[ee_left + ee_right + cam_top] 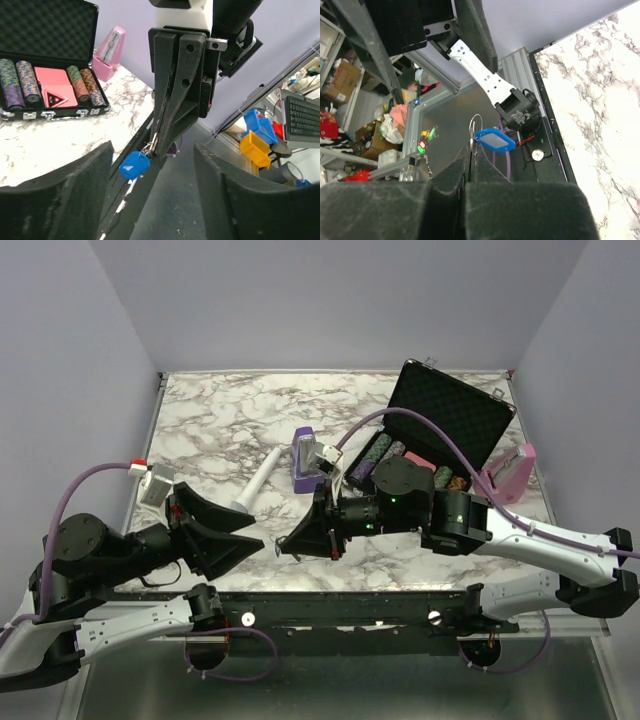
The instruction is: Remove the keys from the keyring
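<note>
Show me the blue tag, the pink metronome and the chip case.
blue tag (495, 139): right wrist view, middle of its face.
pink metronome (111, 50): left wrist view, its front face.
chip case (50, 25): left wrist view, foam lining of lid.

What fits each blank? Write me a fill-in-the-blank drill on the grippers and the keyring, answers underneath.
1. The right gripper is ____ on the keyring.
2. The tag hanging from the keyring is coloured ____.
3. The left gripper faces the keyring with its jaws ____.

Answers: shut; blue; open
</note>
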Action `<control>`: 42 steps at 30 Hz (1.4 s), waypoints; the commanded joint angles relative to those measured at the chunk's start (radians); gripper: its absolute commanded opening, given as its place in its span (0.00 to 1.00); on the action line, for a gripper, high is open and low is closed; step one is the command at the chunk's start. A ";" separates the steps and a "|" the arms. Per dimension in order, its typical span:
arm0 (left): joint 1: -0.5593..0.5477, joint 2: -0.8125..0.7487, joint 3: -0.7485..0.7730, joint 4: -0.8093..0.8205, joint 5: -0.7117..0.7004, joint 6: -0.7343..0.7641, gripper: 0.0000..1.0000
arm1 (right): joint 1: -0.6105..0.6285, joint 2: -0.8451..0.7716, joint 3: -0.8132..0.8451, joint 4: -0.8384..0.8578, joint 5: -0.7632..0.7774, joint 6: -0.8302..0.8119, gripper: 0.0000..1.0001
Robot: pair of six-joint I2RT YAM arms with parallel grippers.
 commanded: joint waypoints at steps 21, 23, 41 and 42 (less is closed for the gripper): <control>-0.001 0.089 0.102 -0.217 0.336 0.364 0.72 | 0.041 0.128 0.194 -0.251 -0.189 -0.111 0.01; -0.003 0.106 0.116 -0.225 0.350 0.381 0.69 | 0.046 0.134 0.203 -0.257 -0.188 -0.113 0.01; -0.001 0.187 0.134 -0.288 0.434 0.407 0.38 | 0.064 0.128 0.217 -0.259 -0.157 -0.119 0.01; -0.003 0.190 0.133 -0.290 0.436 0.407 0.32 | 0.066 0.126 0.216 -0.259 -0.156 -0.117 0.01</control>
